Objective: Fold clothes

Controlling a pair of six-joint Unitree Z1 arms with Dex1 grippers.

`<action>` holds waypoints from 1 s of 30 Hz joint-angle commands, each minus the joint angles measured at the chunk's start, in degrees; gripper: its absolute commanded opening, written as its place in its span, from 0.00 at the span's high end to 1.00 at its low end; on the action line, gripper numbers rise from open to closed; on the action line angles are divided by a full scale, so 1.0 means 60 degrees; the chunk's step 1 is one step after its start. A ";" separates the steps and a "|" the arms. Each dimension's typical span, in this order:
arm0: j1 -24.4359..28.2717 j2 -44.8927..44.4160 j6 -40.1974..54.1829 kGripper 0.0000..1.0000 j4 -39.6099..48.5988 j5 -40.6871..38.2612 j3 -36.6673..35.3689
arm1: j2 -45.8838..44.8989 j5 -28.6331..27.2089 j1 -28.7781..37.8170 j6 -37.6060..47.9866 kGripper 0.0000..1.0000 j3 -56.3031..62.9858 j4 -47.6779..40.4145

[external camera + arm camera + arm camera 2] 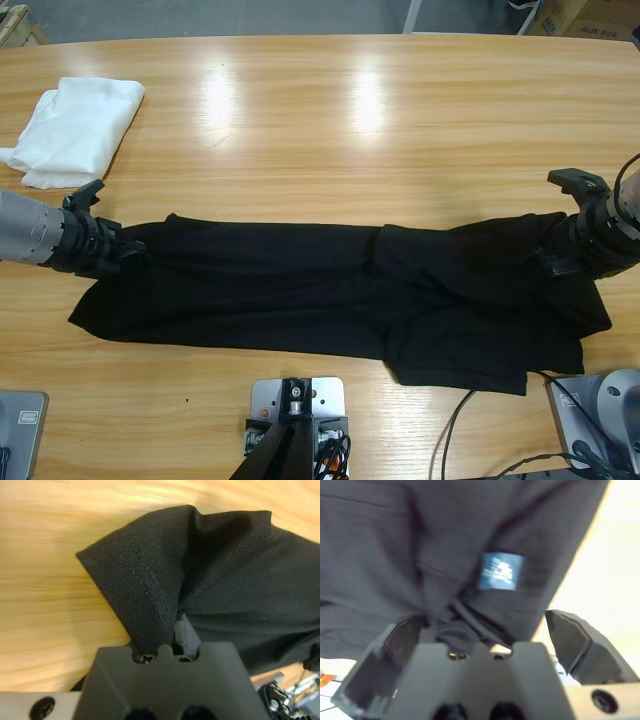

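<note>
Across the lower middle of the high view, the black polo shirt (340,290) lay stretched in a long band on the wooden surface (330,150), one end short of the left edge of the frame, the other at the right. The left tool (112,252) was clamped on the shirt's left end; the right tool (562,258) sat at the right end with its jaws apart, fabric lying between them but not pinched.

Step in hand, by my read: mid-fold, with the shirt already doubled lengthwise and both arms at the ends (the lower right part was still bunched and uneven). Next move probably calls for the left tool to drag the cloth to the left, while the right tool stays open and empty.

View differences:
- Left wrist view showed the stitched hem (145,590) folded over and running down into the closed jaws; the high view didn't resolve that.
- Right wrist view showed a small blue label (501,571) on the fabric, unseen from above.
- Only the high view showed the white folded garment (78,128) at upper left, well apart from the shirt.
</note>
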 commanded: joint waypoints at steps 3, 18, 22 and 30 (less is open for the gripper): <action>0.1897 -0.1223 0.1100 1.00 0.3736 0.1329 -0.1437 | 0.0047 -0.0209 0.0101 0.0122 0.00 0.0269 -0.0273; 0.4220 -0.1750 0.2562 1.00 0.6487 0.1830 -0.3566 | 0.0045 -0.0153 0.0101 0.0177 0.00 0.0460 -0.0598; 0.5096 -0.1812 0.3400 1.00 0.7073 0.1944 -0.3599 | 0.0074 -0.0141 0.0101 0.0242 0.00 0.0553 -0.0733; 0.4747 -0.2131 0.3403 1.00 0.7492 0.1622 -0.4270 | 0.0132 -0.0121 0.0101 0.0283 0.00 0.0641 -0.0894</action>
